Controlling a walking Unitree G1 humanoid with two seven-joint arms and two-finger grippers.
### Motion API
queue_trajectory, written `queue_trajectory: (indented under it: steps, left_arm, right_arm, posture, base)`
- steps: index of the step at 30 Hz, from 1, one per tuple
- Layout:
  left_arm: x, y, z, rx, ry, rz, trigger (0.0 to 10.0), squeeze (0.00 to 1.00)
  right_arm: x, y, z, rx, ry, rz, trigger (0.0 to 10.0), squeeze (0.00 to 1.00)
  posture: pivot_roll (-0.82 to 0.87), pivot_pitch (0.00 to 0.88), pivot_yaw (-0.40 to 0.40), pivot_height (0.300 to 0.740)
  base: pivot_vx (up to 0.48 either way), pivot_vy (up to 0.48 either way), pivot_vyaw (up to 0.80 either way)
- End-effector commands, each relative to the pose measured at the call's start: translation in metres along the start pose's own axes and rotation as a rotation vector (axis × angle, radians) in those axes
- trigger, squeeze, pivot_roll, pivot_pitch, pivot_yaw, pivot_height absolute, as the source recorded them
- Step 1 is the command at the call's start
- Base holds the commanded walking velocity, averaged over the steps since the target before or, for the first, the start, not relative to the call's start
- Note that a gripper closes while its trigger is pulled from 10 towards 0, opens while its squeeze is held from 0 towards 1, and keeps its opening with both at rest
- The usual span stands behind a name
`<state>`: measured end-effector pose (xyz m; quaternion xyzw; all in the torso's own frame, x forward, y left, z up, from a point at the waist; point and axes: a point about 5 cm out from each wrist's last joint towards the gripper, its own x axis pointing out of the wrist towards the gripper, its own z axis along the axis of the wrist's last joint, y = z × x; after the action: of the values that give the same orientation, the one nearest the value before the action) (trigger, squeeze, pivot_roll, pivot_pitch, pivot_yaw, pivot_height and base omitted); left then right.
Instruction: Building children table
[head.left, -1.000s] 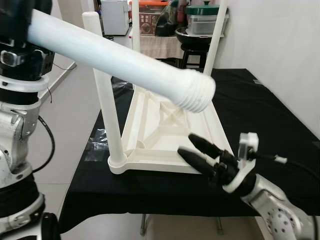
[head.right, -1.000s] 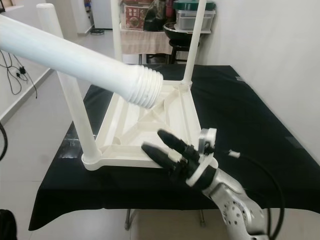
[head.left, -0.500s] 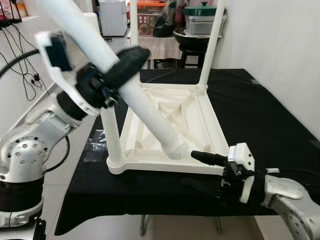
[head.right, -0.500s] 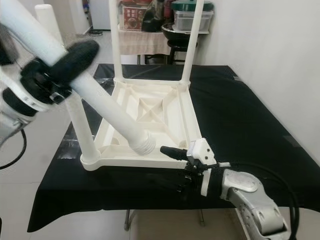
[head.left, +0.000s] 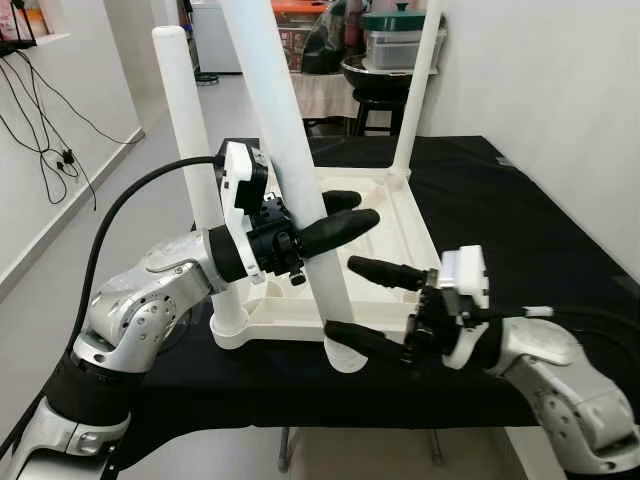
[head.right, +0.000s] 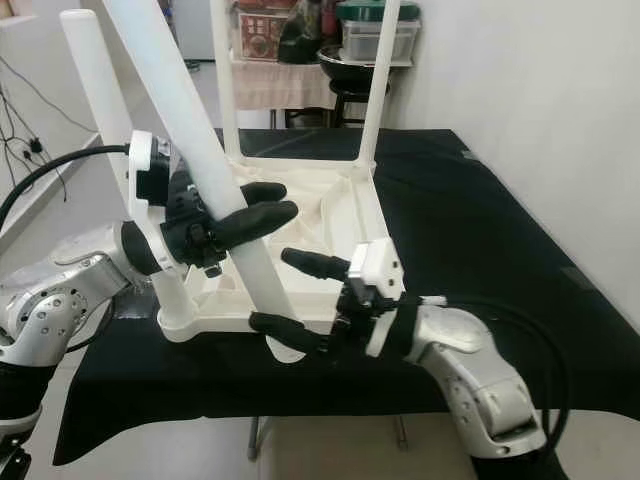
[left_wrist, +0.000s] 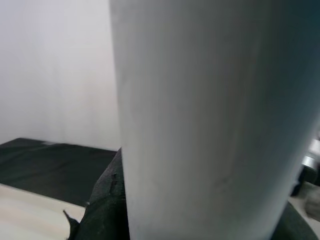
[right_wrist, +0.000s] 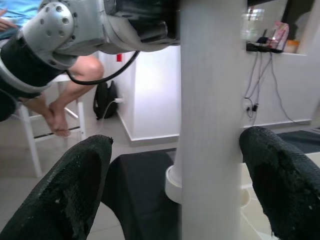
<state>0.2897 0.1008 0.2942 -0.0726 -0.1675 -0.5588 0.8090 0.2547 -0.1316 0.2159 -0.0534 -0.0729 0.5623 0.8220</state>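
Loose leg (head.left: 290, 150) now swung upright, left gripper (head.left: 335, 222) gripping, right gripper (head.left: 365, 305) bracketing

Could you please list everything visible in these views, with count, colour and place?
Upturned tabletop: one, cream-white, on the black cloth.
Fitted legs: three, white, standing up from the tabletop's corners.
Loose leg: one, white, tilted, lower end at the middle of the tabletop's near edge.
Black cloth: one, covering the work table.
Lidded containers: stacked, green lids, at the back.
Cables: black, on the left wall.
Person's bare legs: on a white chair.
Left gripper: shut on the loose leg.
Right gripper: open, fingers either side of the leg's lower end.
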Motion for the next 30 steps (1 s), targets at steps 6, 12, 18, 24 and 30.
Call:
queue_trajectory:
  steps: [6,12,18,24,30]
  left_arm:
    - [0.006,-0.002,0.007,0.023,-0.06,-0.02,0.0,0.0]
    - [0.007,-0.003,0.007,0.028,-0.071,-0.019,0.0,0.0]
    - [0.008,-0.003,0.007,0.027,-0.082,-0.022,0.0,0.0]
    - [0.01,-0.003,0.006,0.02,-0.093,-0.023,0.0,0.0]
    - [0.011,-0.004,0.005,0.015,-0.101,-0.021,0.0,0.0]
  right_arm:
    - [0.025,0.001,-0.022,-0.029,0.123,0.012,10.0,0.0]
    - [0.034,-0.006,-0.029,-0.065,0.186,-0.027,10.0,0.0]
    - [0.043,-0.014,-0.031,-0.075,0.2,-0.098,10.0,0.0]
    - [0.065,-0.011,-0.035,-0.061,0.184,-0.135,10.0,0.0]
    - [0.08,-0.015,-0.034,-0.052,0.151,-0.174,0.0,0.0]
  posture:
    - [-0.05,0.034,-0.02,0.74]
    - [-0.05,0.035,-0.023,0.74]
    - [-0.05,0.035,-0.021,0.74]
    - [-0.06,0.032,-0.02,0.74]
    - [-0.06,0.032,-0.026,0.74]
  base:
    - [0.0,0.0,0.0]
    - [0.0,0.0,0.0]
    - [0.0,0.0,0.0]
    - [0.0,0.0,0.0]
    - [0.0,0.0,0.0]
